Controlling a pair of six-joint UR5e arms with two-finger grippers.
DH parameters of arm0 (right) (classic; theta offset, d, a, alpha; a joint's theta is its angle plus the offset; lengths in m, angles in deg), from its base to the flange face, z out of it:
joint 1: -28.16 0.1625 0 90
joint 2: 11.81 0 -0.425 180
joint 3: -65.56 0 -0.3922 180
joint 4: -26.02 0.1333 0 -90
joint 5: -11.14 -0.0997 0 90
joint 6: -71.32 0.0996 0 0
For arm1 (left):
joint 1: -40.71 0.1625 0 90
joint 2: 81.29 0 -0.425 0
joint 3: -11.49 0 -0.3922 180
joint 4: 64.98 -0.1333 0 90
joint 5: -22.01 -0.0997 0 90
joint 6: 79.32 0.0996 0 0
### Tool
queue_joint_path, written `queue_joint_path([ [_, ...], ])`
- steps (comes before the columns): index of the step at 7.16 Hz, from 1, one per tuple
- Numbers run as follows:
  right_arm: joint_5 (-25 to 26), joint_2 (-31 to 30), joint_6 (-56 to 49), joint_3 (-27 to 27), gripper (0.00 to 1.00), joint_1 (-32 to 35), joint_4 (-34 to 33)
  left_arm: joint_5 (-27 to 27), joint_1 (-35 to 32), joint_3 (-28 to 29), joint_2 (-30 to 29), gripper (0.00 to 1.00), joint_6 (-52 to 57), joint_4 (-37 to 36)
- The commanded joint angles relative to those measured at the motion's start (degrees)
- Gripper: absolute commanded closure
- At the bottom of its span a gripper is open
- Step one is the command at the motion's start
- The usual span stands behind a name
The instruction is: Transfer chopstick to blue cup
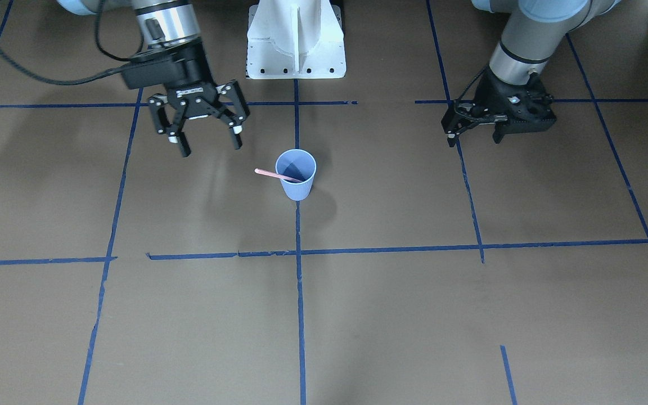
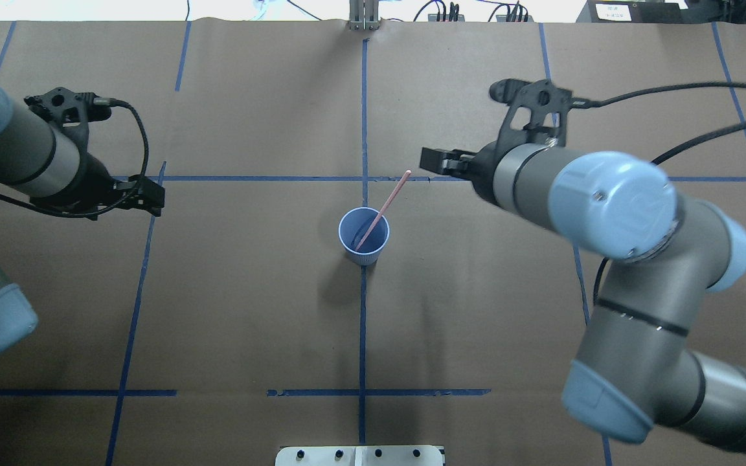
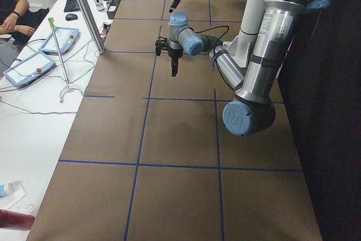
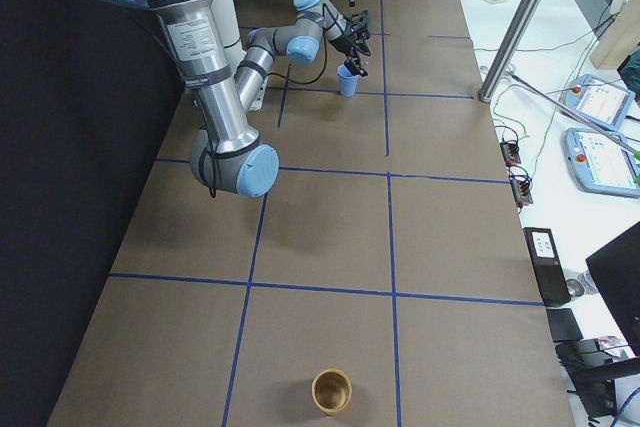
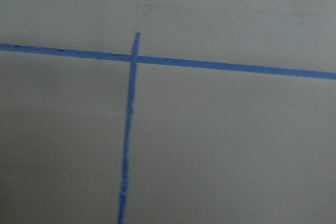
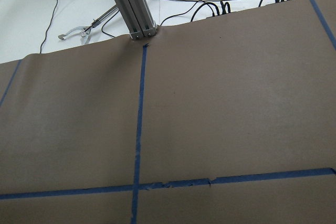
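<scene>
The blue cup [image 1: 298, 177] stands upright at the middle of the table, on a blue tape line. It also shows in the overhead view [image 2: 364, 238] and the right side view [image 4: 348, 79]. One pink chopstick [image 1: 272, 175] leans inside the cup, its upper end sticking out over the rim toward the robot's right [image 2: 391, 200]. My right gripper [image 1: 211, 147] is open and empty, up above the table and beside the cup, apart from the stick. My left gripper [image 1: 451, 138] is open and empty, far off on the cup's other side [image 2: 153, 197].
The table is brown paper with a grid of blue tape lines [image 1: 298, 253]. The white robot base [image 1: 296, 39] stands at the robot's edge. A brown cup [image 4: 331, 390] stands at the table's far right end. A white desk with tablets runs along the table's long edge opposite the robot.
</scene>
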Motion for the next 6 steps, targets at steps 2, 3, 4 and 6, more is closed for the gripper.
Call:
queue_joint_path([
  [2, -19.12, -6.76, -15.62, 0.05, 0.00, 15.91, -0.29, 0.78, -5.66, -2.23, 7.45, 0.00, 15.49, 0.40],
  [3, -26.41, -9.83, -22.55, 1.01, 0.00, 21.97, -0.46, 2.44, -8.47, -2.06, 9.38, 0.00, 20.67, 0.31],
  [4, -33.61, -13.52, -31.93, 2.15, 0.00, 28.82, -0.81, 7.76, -14.15, -1.80, 11.67, 0.00, 27.68, 0.31],
  [6, -42.34, -18.89, -49.96, 6.61, 0.00, 40.08, -0.99, 11.76, -24.35, -0.75, 16.06, 0.00, 42.79, -0.30],
])
